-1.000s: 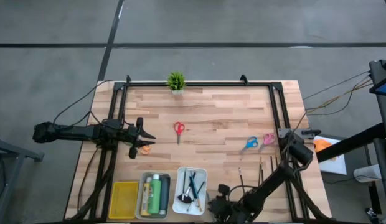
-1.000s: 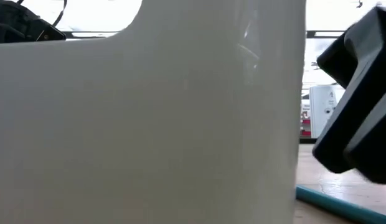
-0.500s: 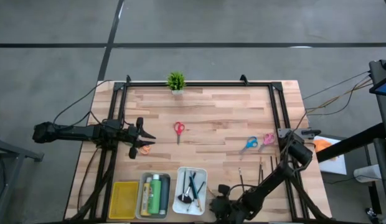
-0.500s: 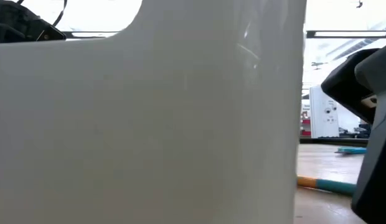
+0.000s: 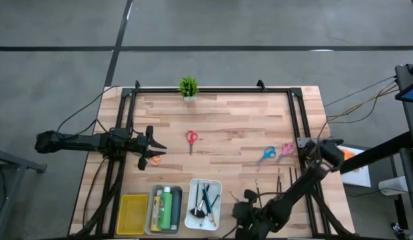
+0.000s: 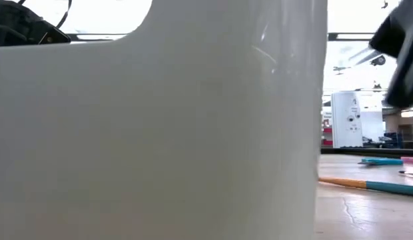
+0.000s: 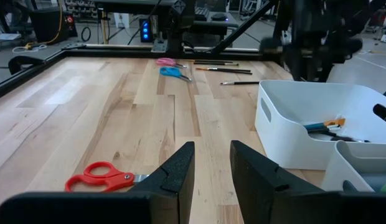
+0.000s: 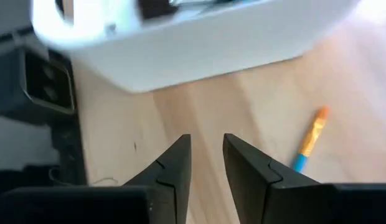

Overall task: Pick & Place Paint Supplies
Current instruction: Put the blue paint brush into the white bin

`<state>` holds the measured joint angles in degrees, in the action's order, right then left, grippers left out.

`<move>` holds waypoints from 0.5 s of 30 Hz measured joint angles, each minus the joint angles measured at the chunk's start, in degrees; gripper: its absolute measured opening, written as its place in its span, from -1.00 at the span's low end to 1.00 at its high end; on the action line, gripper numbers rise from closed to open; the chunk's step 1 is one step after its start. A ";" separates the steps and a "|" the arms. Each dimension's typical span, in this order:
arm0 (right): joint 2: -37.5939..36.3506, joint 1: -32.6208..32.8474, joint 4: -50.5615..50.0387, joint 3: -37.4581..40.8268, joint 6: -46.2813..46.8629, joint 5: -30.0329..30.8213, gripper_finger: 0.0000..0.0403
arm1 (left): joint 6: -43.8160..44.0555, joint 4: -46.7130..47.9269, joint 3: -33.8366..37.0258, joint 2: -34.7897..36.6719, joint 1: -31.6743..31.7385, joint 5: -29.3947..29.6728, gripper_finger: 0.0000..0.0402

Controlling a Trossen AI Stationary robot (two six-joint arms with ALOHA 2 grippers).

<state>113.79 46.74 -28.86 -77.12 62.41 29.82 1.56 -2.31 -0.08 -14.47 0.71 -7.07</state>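
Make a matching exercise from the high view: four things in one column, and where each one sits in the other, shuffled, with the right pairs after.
Things:
1. red scissors
2. potted plant
3. green paint bottle
4. blue scissors

Places:
A. in the grey tray
B. at the far edge of the table, in the middle
C. on the bare wood right of centre, beside the pink scissors
D. on the bare wood near the middle of the table

Pairs: 1-D, 2-B, 3-A, 4-C
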 joint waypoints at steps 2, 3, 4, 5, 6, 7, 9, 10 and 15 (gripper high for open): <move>-2.71 -0.08 -4.30 0.29 4.85 -0.02 -0.54 | 0.00 0.00 0.00 -0.01 0.00 0.00 -0.48; -3.92 -0.22 -6.73 0.40 8.04 -0.04 -0.54 | 0.02 0.02 0.00 -0.01 0.00 0.00 -0.48; -5.17 -0.41 -9.14 0.48 11.39 -0.06 -0.54 | 0.00 0.02 0.00 -0.01 0.00 0.00 -0.48; -6.40 -0.64 -11.48 0.50 15.07 -0.24 -0.54 | 0.01 0.01 0.00 -0.01 0.00 0.02 -0.48; -7.56 -0.96 -13.80 0.50 18.82 -0.66 -0.54 | 0.00 0.01 0.00 0.00 0.00 0.00 -0.48; -8.60 -1.27 -15.71 0.54 22.23 -1.51 -0.54 | 0.00 0.02 0.00 0.01 0.00 0.01 -0.48; -9.96 -2.03 -17.97 0.92 27.09 -4.43 -0.54 | 0.00 0.00 0.00 -0.01 0.00 0.01 -0.48; -10.38 -2.44 -18.55 1.17 28.33 -5.97 -0.54 | 0.01 0.01 0.00 -0.01 0.00 0.01 -0.48; -9.91 -3.50 -19.14 1.85 28.21 -10.53 -0.54 | 0.00 0.00 0.00 -0.01 0.00 0.01 -0.48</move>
<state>103.87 43.24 -48.00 -75.27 90.62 19.29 1.56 -2.31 -0.08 -14.48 0.71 -7.06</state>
